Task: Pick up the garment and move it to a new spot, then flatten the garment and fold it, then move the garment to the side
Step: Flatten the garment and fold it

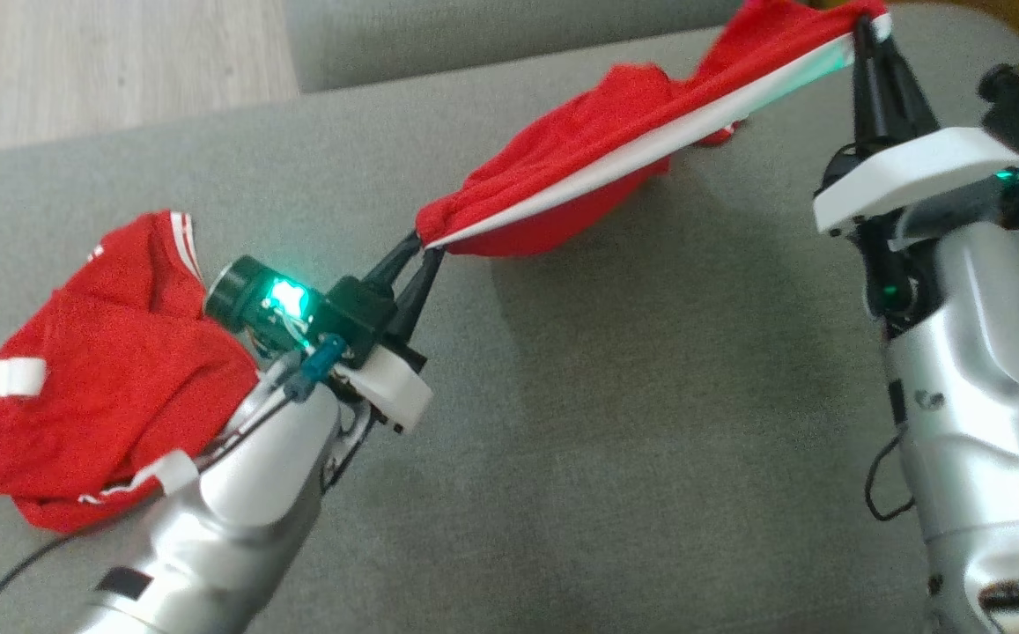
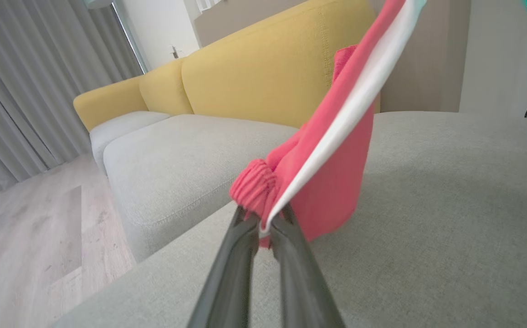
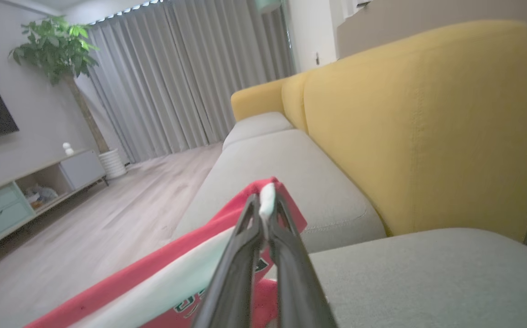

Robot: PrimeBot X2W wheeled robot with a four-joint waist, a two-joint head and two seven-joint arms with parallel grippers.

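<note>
The left pincer [image 1: 425, 249] and right pincer [image 1: 864, 40] each pinch the red white-striped garment [image 1: 579, 145], strung taut above the grey sofa seat [image 1: 615, 414] toward 1 o'clock. It is lifted, but flattening, folding and setting aside apparently remain.

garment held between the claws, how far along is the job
Done: the red garment is picked up, its white-striped edge stretched between the left claw and right claw, both shut on it. In hand: holding it over the grey cushion. Left: laying it flat, folding, moving it aside.
</note>
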